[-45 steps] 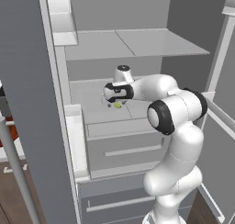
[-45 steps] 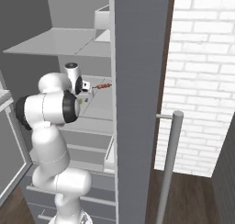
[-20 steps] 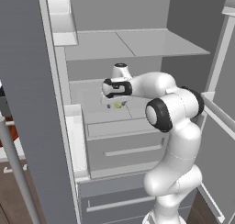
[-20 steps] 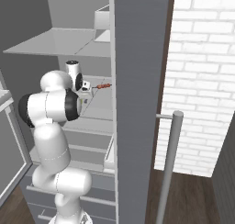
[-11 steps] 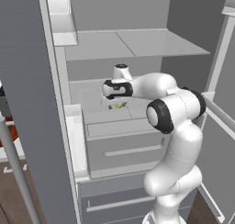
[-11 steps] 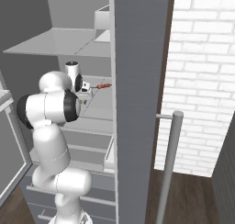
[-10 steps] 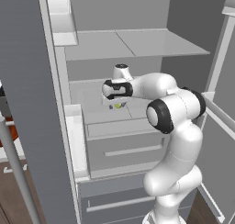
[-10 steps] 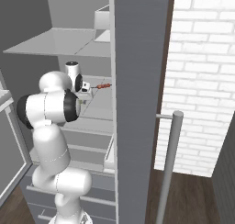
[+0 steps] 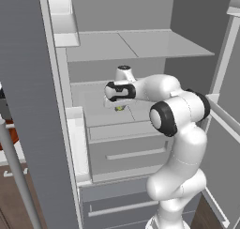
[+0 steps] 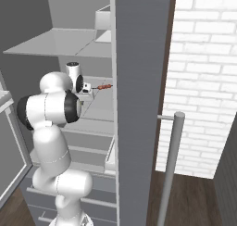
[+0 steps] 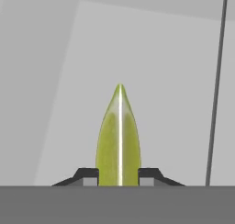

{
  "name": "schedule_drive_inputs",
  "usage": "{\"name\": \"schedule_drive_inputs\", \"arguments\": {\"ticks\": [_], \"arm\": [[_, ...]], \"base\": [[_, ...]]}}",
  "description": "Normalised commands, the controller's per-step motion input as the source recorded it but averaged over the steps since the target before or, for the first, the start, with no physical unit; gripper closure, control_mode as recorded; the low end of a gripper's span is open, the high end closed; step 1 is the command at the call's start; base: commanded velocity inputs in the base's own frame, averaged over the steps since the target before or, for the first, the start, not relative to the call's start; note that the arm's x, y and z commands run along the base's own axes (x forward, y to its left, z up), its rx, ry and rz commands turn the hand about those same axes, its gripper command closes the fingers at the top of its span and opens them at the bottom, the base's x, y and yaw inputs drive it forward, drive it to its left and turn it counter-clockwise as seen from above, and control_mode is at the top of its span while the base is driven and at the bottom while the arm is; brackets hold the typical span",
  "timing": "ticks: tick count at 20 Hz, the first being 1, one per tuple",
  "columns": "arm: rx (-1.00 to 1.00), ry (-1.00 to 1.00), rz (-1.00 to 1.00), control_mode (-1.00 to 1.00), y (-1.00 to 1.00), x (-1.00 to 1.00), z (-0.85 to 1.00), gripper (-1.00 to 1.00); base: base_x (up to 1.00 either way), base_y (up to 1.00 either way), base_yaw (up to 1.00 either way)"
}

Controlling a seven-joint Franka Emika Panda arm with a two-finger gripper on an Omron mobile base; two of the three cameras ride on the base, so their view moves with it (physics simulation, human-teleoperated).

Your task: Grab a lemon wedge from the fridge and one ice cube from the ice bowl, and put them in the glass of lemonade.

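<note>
Hand view: gripper [image 11: 118,178] fingertips [image 11: 87,174] flank lemon wedge [image 11: 118,140] on both sides, touching or nearly touching it; jaws appear clenched on wedge, though contact itself sits at frame edge. Wedge stands point-up between tips, pale grey shelf [image 11: 151,81] beyond.

Left base view: gripper [image 9: 119,104] points down over middle shelf inside fridge [image 9: 28,101]; small yellow-green lemon wedge [image 9: 120,108] right under hand. Upper shelf [image 9: 136,44] above and farther back.

Right base view: hand reaches inside fridge [image 10: 139,81], wedge too small to tell.

pincer [image 11: 118,176] low, arm outstretched
</note>
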Motion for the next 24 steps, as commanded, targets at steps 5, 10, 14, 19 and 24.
{"name": "schedule_drive_inputs", "arguments": {"ticks": [5,10,14,19,24], "arm": [[0.01,-0.02,0.00,-1.00,-0.02,-0.44,-0.01,1.00],[0.09,-0.16,0.00,-1.00,-0.26,-1.00,0.00,1.00],[0.11,-0.18,0.00,-1.00,-0.28,-1.00,0.06,1.00],[0.04,-0.11,0.00,-1.00,-0.24,-1.00,0.41,1.00],[0.00,-0.01,0.00,-1.00,-0.10,-0.92,0.97,1.00]], "base": [[0.00,0.00,0.00],[0.00,0.00,0.00],[0.00,0.00,0.00],[0.00,0.00,0.00],[0.00,0.00,0.00]]}}
